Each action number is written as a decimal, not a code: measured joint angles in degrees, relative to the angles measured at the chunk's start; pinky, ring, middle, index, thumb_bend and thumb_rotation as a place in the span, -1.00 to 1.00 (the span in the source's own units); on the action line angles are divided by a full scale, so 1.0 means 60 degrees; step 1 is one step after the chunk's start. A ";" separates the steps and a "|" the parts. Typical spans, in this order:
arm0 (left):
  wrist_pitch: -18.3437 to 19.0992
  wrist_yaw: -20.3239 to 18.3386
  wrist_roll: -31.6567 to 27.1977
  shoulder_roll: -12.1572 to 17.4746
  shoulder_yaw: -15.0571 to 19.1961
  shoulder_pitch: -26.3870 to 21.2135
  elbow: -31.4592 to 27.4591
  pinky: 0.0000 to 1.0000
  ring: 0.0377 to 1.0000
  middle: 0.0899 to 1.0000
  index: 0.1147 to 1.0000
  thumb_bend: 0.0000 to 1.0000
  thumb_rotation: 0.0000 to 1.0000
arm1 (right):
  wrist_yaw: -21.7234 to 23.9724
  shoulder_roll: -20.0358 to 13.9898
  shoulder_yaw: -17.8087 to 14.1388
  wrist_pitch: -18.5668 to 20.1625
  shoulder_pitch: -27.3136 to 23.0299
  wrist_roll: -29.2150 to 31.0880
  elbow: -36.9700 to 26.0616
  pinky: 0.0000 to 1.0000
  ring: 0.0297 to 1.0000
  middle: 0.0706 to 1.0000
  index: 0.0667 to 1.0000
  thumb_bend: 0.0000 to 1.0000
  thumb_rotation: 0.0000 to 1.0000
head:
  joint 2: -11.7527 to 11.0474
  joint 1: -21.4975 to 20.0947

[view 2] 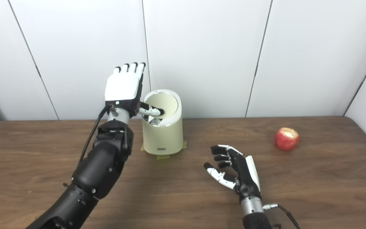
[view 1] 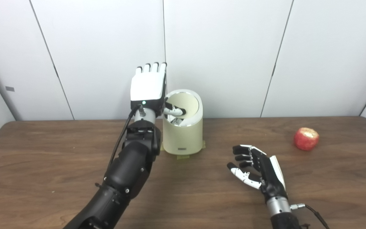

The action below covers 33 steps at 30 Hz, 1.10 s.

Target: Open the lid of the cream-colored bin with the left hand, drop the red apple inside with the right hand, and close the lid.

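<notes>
Right hand [view 1: 259, 171] waits open near the front edge; left hand [view 1: 149, 86], fingers spread, should keep its thumb pressing the bin [view 1: 183, 127] lid [view 1: 186, 105] fully tilted

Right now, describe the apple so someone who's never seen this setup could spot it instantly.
Start at the wooden table and go to its far right side, well away from the cream bin near the middle. The apple sits alone there, beyond the open right hand. It is the only red, round thing on the table, with a pale patch on top.
</notes>
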 measured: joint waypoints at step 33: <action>-0.0097 0.0806 -0.4860 -0.0532 0.1940 0.1511 -0.3007 1.00 1.00 1.00 1.00 0.33 1.00 | 0.0053 0.0006 0.0031 0.0367 0.0016 0.0108 -0.0184 0.17 0.31 0.32 0.27 -0.50 -0.58 | 0.0000 -0.0029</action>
